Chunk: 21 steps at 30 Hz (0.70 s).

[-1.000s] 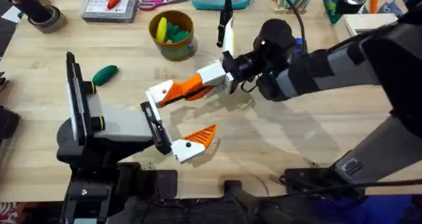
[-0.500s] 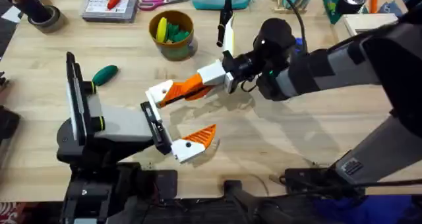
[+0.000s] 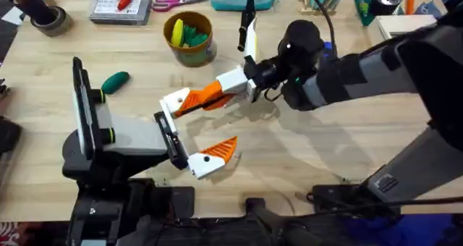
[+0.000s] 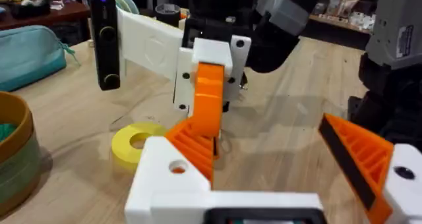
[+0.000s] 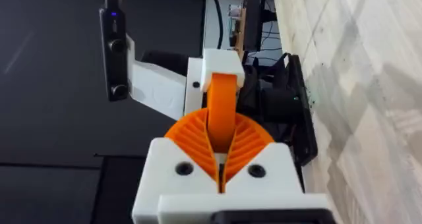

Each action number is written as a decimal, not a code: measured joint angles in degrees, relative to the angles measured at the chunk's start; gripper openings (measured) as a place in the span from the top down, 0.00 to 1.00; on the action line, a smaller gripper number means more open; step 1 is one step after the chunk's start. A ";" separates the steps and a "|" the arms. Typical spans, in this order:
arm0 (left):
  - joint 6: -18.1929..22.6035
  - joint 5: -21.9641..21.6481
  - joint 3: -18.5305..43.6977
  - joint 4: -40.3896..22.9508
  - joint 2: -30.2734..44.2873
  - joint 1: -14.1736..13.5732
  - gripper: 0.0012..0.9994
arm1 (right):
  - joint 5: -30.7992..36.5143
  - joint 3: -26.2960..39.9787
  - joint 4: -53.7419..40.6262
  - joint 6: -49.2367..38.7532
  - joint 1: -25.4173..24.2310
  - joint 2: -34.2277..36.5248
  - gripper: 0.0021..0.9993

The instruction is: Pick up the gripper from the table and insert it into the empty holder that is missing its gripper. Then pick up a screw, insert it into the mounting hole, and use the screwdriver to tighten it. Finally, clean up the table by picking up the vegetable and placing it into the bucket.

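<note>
Nothing has shifted: mid-frame, the right gripper (image 3: 197,98) still pinches the gripper (image 3: 210,94) against the spread left gripper (image 3: 189,134).

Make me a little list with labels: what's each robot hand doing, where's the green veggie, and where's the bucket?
right gripper: shut on the gripper, the orange piece, held against the holder
left gripper: open, one finger with an orange tip
vegetable: lying on the table, not in the bucket
bucket: at the far side, yellow and green items inside
</note>
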 joint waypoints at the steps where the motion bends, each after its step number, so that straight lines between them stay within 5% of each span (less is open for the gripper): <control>1: -0.02 0.00 0.00 0.00 0.00 0.00 0.01 | 0.05 0.00 0.00 0.02 0.00 0.01 0.99; 5: 0.00 0.00 0.00 0.00 -0.02 0.00 0.01 | 0.07 0.00 -0.09 0.24 0.00 -0.01 0.94; 11: 0.02 0.00 0.00 0.00 -0.02 0.00 0.01 | 0.14 0.00 -0.26 0.37 0.00 -0.01 0.05; 21: 0.02 0.00 0.00 0.00 -0.02 0.00 0.01 | 0.14 0.00 -0.44 0.66 -0.02 -0.01 0.00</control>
